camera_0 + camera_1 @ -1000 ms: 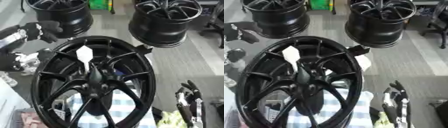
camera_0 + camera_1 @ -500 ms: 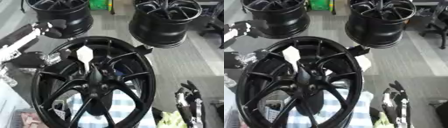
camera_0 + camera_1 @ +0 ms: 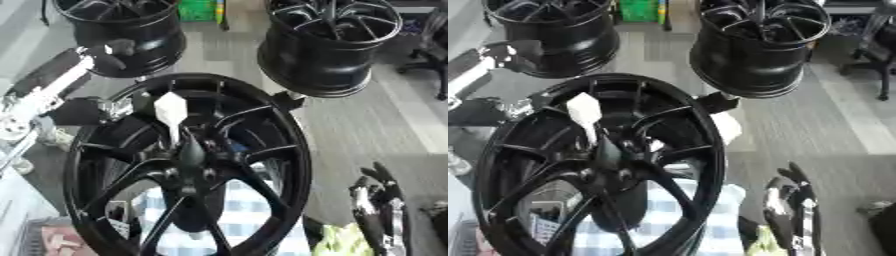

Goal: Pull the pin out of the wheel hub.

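Observation:
A large black spoked wheel lies flat in the middle, face up. From its hub a white pin with a broad flat head sticks up and towards me. My left hand comes in on a silver and black forearm from the left. It hovers over the wheel's upper left rim, up and left of the pin and apart from it; its pose is blurred. My right hand rests open at the lower right, fingers up, holding nothing.
Two more black wheels stand on the floor behind, one to the left and one to the right. A blue-and-white checked cloth lies under the front wheel. A yellow-green object sits by my right hand. A black part sits at the wheel's upper right rim.
My left hand has swung down and to the right from the left edge, over the wheel's upper left rim. The pin still sits in the hub, and the right hand has not moved.

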`<state>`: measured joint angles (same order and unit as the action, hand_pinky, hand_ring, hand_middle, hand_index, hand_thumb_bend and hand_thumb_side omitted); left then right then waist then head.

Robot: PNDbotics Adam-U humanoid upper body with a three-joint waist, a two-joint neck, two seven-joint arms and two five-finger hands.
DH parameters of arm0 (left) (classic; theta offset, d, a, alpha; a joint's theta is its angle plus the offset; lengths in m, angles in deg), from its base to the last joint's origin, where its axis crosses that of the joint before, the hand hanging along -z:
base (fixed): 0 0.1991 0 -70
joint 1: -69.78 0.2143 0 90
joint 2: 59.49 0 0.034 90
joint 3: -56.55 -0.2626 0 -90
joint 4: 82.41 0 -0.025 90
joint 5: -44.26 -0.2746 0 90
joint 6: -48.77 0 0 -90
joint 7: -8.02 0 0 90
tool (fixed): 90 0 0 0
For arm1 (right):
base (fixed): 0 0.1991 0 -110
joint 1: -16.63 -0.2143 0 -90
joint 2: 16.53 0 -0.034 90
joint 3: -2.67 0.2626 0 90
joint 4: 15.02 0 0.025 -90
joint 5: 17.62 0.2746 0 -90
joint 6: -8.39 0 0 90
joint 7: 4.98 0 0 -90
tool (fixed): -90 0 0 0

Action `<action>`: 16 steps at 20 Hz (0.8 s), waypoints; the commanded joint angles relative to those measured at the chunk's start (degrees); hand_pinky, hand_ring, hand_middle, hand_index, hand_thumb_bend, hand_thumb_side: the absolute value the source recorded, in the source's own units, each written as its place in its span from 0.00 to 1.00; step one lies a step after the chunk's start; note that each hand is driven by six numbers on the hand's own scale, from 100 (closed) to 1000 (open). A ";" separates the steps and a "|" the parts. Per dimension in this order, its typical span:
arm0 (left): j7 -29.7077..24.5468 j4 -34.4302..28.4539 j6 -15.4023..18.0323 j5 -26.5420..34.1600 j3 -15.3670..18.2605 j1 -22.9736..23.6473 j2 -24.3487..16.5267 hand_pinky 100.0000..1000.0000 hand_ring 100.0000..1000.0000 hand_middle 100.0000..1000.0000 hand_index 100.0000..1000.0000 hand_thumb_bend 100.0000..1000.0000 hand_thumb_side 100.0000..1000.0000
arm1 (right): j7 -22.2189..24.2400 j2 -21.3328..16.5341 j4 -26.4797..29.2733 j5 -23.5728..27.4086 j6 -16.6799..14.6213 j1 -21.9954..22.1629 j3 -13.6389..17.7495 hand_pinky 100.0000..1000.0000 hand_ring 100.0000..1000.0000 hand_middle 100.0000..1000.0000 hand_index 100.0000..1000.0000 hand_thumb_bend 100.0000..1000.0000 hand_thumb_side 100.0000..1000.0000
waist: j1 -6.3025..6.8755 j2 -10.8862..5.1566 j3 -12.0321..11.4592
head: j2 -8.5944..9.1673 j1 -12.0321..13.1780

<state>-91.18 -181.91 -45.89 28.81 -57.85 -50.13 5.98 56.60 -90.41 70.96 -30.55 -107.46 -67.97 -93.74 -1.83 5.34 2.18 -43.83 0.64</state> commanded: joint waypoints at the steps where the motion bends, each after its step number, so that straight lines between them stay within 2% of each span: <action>1: -2.11 1.11 1.64 -1.47 -0.16 -1.70 -0.14 0.79 0.78 0.84 0.98 0.44 0.67 | 0.24 -0.64 0.61 0.41 -0.11 -0.33 -0.18 0.47 0.49 0.70 0.88 0.00 0.46 | 0.12 -0.59 0.17 | -0.29 0.27; 12: -1.81 7.41 3.95 -5.75 -1.65 -4.19 3.51 0.76 0.76 0.84 0.98 0.44 0.67 | 0.68 -0.40 0.53 0.67 -0.24 -0.44 -0.53 0.47 0.49 0.70 0.88 0.00 0.46 | -0.24 -0.58 0.78 | -0.29 0.92; 16: -2.28 8.38 4.69 -5.70 -2.57 -4.59 4.73 0.75 0.75 0.82 0.97 0.41 0.66 | 0.79 -0.30 0.48 0.74 -0.29 -0.52 -0.63 0.47 0.49 0.70 0.88 0.00 0.46 | -0.30 -0.55 1.00 | -0.29 1.19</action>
<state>-93.40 -173.37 -41.62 23.35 -60.47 -53.45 11.19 57.15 -90.36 70.94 -30.05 -107.62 -68.05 -94.22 -2.23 5.34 3.14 -43.83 1.62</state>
